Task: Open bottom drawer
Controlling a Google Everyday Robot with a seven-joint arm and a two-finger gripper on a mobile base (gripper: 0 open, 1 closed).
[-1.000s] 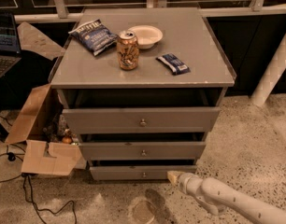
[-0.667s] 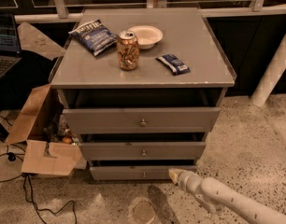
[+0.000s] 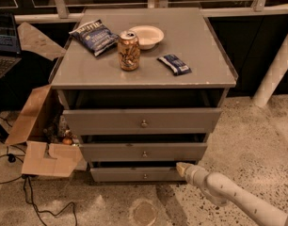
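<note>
Since a second ago I am lowering the end effector (image 3: 180,167) a little and carrying it toward the cabinet (image 3: 68,119), so it is now sitting at the upper right corner of the bottom drawer (image 3: 120,174), with my arm (image 3: 228,197) trailing off low to the right. That drawer is lying at the foot of the cabinet, under the mid-sized front, its long axis running side to side across the view. Its small round knob (image 3: 145,176) is lying to the left of the end effector and slightly lower, near but apart. I am judging that I need a short sideways reach before any pull outward. Whether the end effector is spread or pressed together, I cannot tell.
</note>
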